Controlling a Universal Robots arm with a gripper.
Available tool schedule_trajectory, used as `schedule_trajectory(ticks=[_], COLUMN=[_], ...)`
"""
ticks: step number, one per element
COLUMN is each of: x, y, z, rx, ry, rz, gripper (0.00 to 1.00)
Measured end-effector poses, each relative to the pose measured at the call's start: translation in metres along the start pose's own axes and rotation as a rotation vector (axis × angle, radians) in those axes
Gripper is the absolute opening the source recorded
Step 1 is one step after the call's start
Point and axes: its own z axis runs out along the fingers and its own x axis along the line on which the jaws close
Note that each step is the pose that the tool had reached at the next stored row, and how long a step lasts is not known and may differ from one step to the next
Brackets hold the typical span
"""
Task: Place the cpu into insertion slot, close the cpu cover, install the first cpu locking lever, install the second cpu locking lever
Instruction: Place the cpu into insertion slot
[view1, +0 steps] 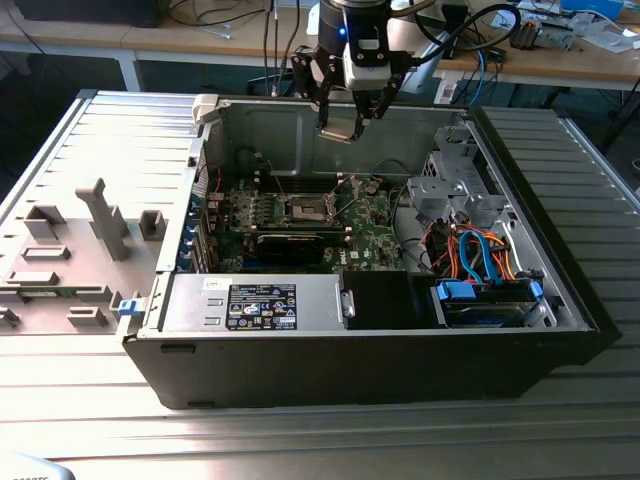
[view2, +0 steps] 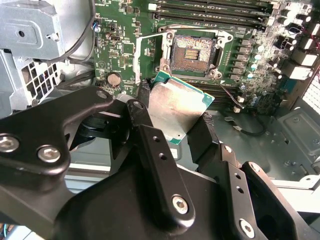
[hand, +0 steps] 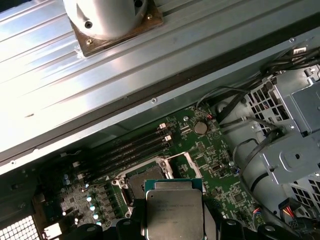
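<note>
Item: one open computer case (view1: 350, 370), lying on a ribbed metal surface (view1: 300, 440).

Contents, nearest first, as we list them from the exterior view:
- a grey power supply (view1: 260, 305) against the near wall
- beside it, toward the exterior view's right, a drive bay (view1: 485, 300) with blue and orange cables
- a long black expansion card (view1: 290, 243)
- the green motherboard (view1: 368, 222)
- the insertion slot (view1: 305, 208) set in the board, its dark centre uncovered in the second wrist view (view2: 192, 52)
- memory slots (hand: 130, 150), between the slot and the case wall

Held item: the cpu (view2: 177, 107). We find the tool (view2: 175, 111) pinching it by two opposite edges between black fingers (view2: 142, 117). The chip is tilted, silvery top showing. It hangs above the board, apart from the slot and not seated in it. In the first wrist view the cpu (hand: 172, 210) overlaps the slot's near rim (hand: 142, 177).

Surroundings:
- a coin cell (view2: 114, 79) on the board near the slot
- a grey perforated drive cage (view1: 445, 190) on the board's side toward the exterior view's right
- a detached side panel (view1: 90, 200) flat beside the case at the exterior view's left
- benches (view1: 200, 35) with cables beyond

Edges: the case's far wall (view1: 270, 130) stands just behind the tool (view1: 342, 125). We see open room over the board between that wall and the expansion card.
</note>
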Motion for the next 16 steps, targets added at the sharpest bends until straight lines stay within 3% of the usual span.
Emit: schedule_trajectory(ticks=[16], x=[0.0], y=[0.0], z=[0.0002], rx=[-0.0002], ry=[-0.0011], rz=[0.011], gripper=[0.55])
